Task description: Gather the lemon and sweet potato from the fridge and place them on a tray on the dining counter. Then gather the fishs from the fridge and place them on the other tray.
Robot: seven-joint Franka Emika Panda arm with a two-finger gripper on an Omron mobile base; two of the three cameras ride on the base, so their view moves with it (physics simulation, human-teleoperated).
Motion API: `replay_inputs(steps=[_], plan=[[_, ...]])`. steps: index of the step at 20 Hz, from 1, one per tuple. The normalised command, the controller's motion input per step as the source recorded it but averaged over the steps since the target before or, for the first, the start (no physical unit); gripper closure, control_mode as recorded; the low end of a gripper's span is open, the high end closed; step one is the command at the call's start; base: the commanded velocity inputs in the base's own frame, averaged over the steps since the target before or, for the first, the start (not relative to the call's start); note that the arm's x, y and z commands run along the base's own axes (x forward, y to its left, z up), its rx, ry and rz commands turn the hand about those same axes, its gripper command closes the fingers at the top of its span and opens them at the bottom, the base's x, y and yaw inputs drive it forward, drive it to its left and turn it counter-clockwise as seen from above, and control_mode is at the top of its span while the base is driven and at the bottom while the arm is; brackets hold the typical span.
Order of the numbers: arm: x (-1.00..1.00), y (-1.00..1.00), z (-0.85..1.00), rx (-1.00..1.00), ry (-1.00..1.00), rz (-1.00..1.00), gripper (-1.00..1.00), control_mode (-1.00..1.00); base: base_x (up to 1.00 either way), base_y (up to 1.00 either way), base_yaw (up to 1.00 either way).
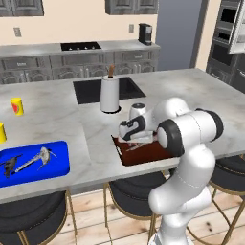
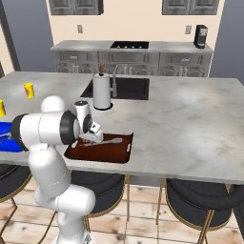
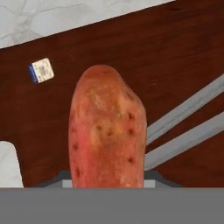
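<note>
The sweet potato (image 3: 107, 131), orange-red with dark spots, stands on end in the hand view, and my gripper (image 3: 107, 186) is shut on its lower end. It hangs just above the reddish-brown tray (image 3: 166, 57). That tray (image 1: 148, 154) (image 2: 119, 151) lies at the near edge of the dining counter (image 1: 191, 91) (image 2: 190, 114), with my gripper (image 1: 138, 143) (image 2: 95, 139) pointing down into it. The blue tray (image 1: 60, 165) (image 2: 5, 131) lies further left and holds grey and dark tools. The lemon is hidden.
Two grey bars (image 3: 188, 127) cross the brown tray beside the potato, and a small white label (image 3: 41, 70) lies on it. A paper-towel roll (image 1: 109, 94) stands by the dark sink (image 1: 88, 91). Yellow cups (image 1: 17, 106) stand at the left. Dark stools (image 1: 134, 191) line the near side.
</note>
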Motion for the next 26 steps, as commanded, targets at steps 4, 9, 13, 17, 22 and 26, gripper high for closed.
replay_inputs(steps=[4,9,13,17,22,26], plan=[[0.11,0.01,-0.34,0.00,0.03,0.00,1.00,-1.00,0.00,0.00,0.00],[-0.01,0.00,-0.29,0.00,0.01,0.00,-1.00,-1.00,0.00,0.00,0.00],[-0.06,0.00,-0.23,0.00,0.00,-0.01,-1.00,-1.00,0.00,0.00,0.00],[-0.24,0.00,-0.06,0.01,0.00,-0.02,-1.00,-1.00,0.00,0.00,0.00],[-0.20,0.00,0.09,0.01,0.00,-0.03,-1.00,-1.00,0.00,0.00,0.00],[-0.22,-0.06,0.48,0.00,-0.03,0.00,-1.00,-1.00,0.00,0.00,0.00]])
